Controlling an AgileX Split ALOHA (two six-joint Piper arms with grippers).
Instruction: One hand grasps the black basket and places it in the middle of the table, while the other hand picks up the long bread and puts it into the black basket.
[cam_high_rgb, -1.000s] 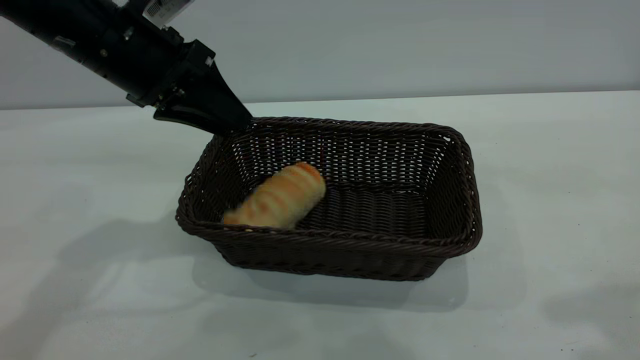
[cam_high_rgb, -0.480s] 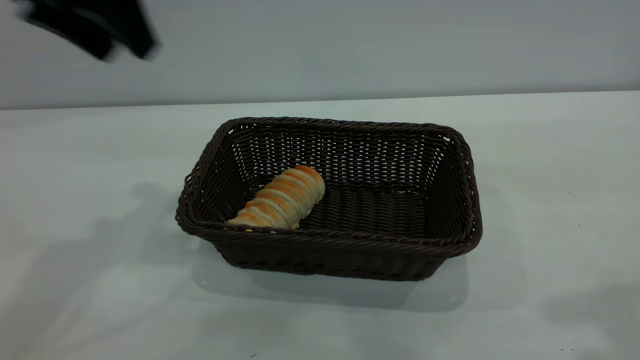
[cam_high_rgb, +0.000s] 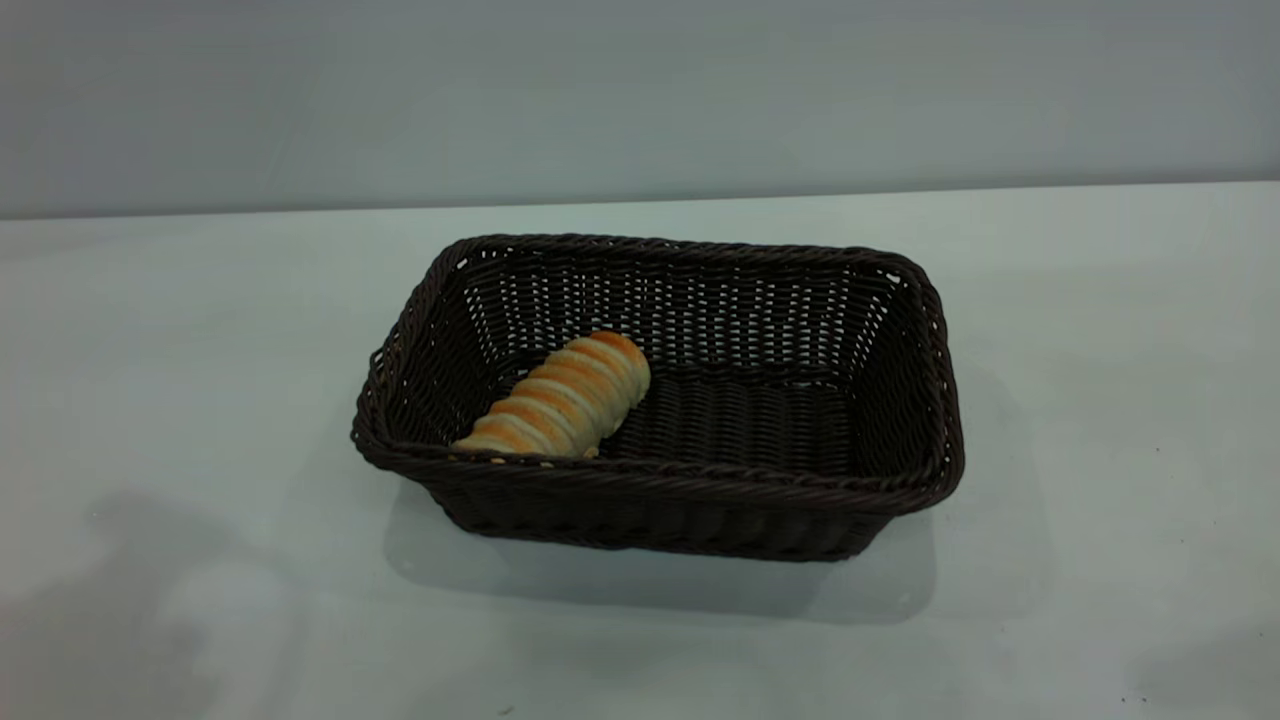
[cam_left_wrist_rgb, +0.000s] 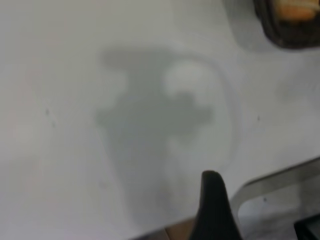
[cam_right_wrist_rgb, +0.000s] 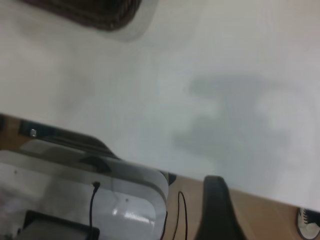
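Resting inside the black basket (cam_high_rgb: 660, 400), long bread (cam_high_rgb: 555, 400) delivered; task judged complete or all but complete.

Basket set near the middle of the worktop (cam_high_rgb: 1100, 350), upright, nothing touching it. Bread lying diagonally on the basket floor toward the left end, narrow end against the near wall, part of it cut off behind the near rim. Neither arm present in the exterior view; only faint shadows on the worktop at lower left and lower right. Left gripper (cam_left_wrist_rgb: 214, 205) above bare worktop near its edge, well apart from the basket; one dark finger showing, second one out of frame, so jaws cannot be judged apart or together. Right gripper (cam_right_wrist_rgb: 216, 207) likewise over the worktop edge, single finger visible, jaws' state not determinable. Nothing seen carried by either. Remaining: parking of arms, if anything.
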